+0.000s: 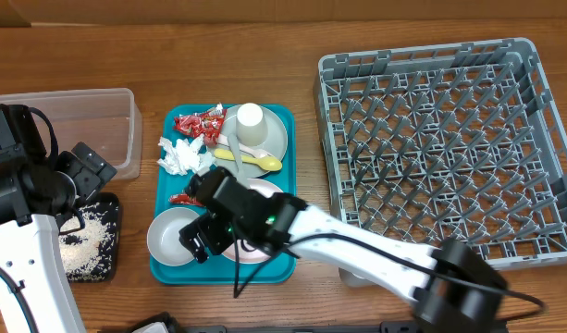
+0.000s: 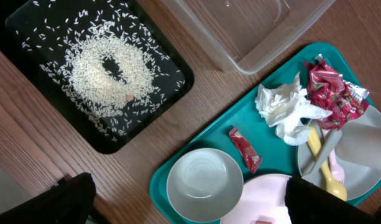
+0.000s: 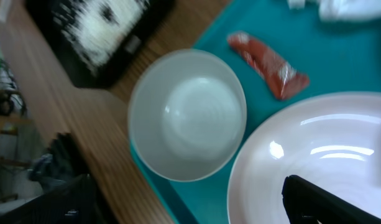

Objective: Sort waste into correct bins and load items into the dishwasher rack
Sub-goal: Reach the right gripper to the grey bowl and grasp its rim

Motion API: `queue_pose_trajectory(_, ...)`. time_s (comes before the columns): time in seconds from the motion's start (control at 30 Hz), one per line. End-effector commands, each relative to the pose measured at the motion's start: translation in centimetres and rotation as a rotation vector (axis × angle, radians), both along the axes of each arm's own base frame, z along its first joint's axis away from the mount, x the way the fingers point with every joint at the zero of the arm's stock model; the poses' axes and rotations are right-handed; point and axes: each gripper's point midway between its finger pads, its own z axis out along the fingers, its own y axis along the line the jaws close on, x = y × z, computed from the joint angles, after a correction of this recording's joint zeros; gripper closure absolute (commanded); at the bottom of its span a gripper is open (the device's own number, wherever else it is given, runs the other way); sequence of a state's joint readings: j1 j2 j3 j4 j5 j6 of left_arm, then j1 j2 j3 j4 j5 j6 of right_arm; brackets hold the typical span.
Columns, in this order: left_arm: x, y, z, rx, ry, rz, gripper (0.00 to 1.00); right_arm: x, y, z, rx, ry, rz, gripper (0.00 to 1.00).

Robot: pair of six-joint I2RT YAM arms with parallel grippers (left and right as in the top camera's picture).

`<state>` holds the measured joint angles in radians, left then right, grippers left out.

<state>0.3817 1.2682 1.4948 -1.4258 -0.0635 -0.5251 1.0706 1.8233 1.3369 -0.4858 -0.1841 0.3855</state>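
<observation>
On the teal tray [image 1: 279,269] lie red wrappers [image 1: 198,123], crumpled tissue [image 1: 179,154], a white cup [image 1: 251,120] on the grey-green plate [image 1: 276,139], a yellow spoon [image 1: 257,162], a white bowl [image 1: 167,237] and a pink plate [image 1: 265,189]. My right gripper [image 1: 209,237] hovers open over the gap between bowl [image 3: 187,115] and pink plate [image 3: 327,149], holding nothing. A single red wrapper [image 3: 268,65] lies beyond them. My left gripper [image 1: 87,172] hangs open and empty beside the clear tub [image 1: 89,120], above the black tray [image 2: 171,84] with its rice [image 2: 109,65] and an orange cube [image 2: 128,97].
The grey dishwasher rack [image 1: 449,139] fills the right side, with nothing in it. The clear tub [image 2: 252,31] holds nothing. My right arm stretches from the bottom right across the tray's near corner. Bare wood lies between tray and rack.
</observation>
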Motion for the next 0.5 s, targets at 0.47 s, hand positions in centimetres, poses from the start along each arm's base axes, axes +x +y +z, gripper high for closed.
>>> queue_pose_trajectory(0.47,0.1,0.1,0.4,-0.004,-0.015,0.016,0.00,-0.3,1.9,-5.7,-0.046,0.108,-0.120,0.25)
